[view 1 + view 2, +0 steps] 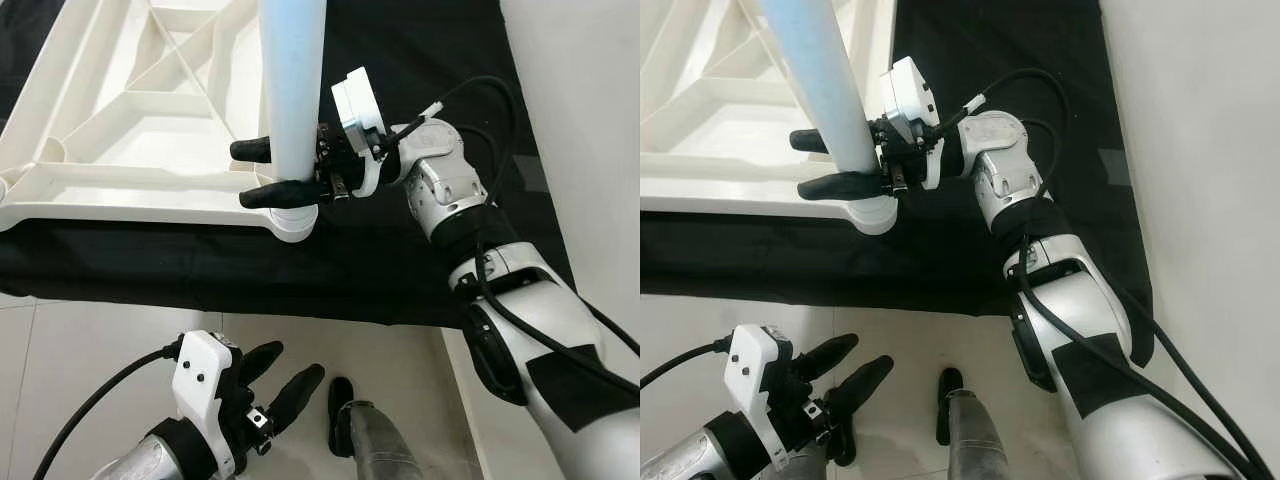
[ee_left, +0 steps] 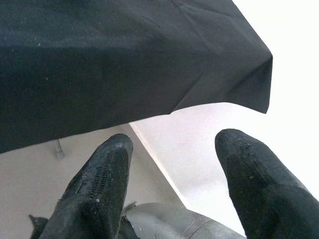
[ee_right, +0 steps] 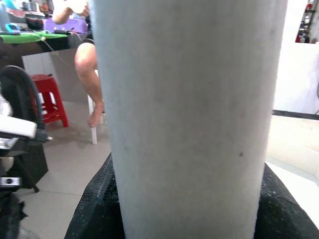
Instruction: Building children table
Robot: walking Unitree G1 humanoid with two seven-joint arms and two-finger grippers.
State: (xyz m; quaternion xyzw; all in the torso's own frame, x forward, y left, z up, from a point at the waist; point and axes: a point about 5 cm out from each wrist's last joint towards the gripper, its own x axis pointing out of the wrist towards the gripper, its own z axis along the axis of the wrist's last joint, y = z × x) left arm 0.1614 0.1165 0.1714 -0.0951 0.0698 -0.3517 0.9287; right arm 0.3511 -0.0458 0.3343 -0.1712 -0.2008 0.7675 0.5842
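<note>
The white plastic tabletop lies upside down on a black cloth, its ribbed underside facing up. A pale blue table leg stands upright in the socket at the tabletop's near right corner. My right gripper is shut on the leg just above the socket, one black finger on each side; the leg is close up in the right wrist view. My left gripper hangs low over the floor in front of the cloth, open and holding nothing, its fingers spread apart.
The black cloth drapes over the support's front edge and right side. White tiled floor lies below. A white wall stands at the right. In the right wrist view a person's leg and a red stool are beyond.
</note>
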